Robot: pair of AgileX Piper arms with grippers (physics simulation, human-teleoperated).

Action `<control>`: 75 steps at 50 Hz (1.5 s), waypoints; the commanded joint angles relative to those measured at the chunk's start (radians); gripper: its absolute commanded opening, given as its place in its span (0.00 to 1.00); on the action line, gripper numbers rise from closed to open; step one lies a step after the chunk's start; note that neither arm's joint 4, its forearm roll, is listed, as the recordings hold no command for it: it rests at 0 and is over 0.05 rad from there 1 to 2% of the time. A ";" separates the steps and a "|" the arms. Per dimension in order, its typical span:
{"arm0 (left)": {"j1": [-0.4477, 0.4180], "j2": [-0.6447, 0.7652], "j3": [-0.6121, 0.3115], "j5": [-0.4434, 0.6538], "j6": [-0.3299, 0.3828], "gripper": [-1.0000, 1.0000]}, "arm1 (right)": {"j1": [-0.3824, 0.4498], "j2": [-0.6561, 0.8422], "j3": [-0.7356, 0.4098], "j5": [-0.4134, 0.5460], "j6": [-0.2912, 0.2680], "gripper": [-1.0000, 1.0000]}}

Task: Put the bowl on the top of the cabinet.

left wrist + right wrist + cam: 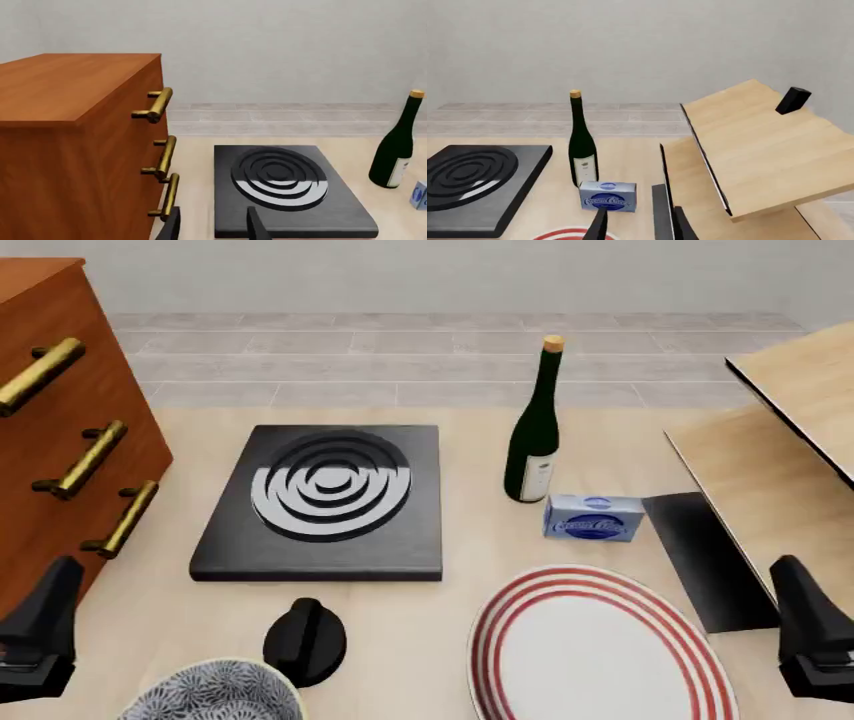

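The bowl (214,695), white with a dense navy floral pattern, sits at the near left of the table, cut off by the front view's lower edge. The reddish-brown cabinet (54,410) with three brass bar handles stands at the left; its flat top (60,85) shows in the left wrist view. My left gripper (212,227) is open and empty, pointing past the cabinet's handle side, and its dark body (40,630) hangs just left of the bowl. My right gripper (639,227) is open and empty at the near right (814,630). Neither wrist view shows the bowl.
A black hotplate (327,500) lies mid-table with a black knob-shaped object (304,640) in front of it, beside the bowl. A dark wine bottle (534,430), a blue box (594,518) and a red-ringed white plate (601,650) stand to the right. A plywood shelf (787,440) fills the right edge.
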 commanded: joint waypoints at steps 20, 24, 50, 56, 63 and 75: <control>-0.015 0.001 -0.007 -0.008 0.002 1.00 | 0.004 0.002 0.000 0.001 -0.006 1.00; -0.010 0.001 -0.018 -0.005 0.001 1.00 | 0.004 0.001 0.000 0.000 -0.007 1.00; -0.109 0.184 -0.599 0.361 -0.021 1.00 | 0.006 0.002 0.001 0.002 0.011 1.00; -0.131 0.200 -0.651 0.425 -0.021 1.00 | 0.005 0.013 0.001 -0.009 0.013 1.00; -0.141 0.245 -0.652 0.497 -0.019 1.00 | 0.005 0.013 0.001 -0.009 0.014 1.00; -0.159 0.258 -0.596 0.578 0.022 1.00 | 0.006 0.009 0.001 -0.005 0.014 1.00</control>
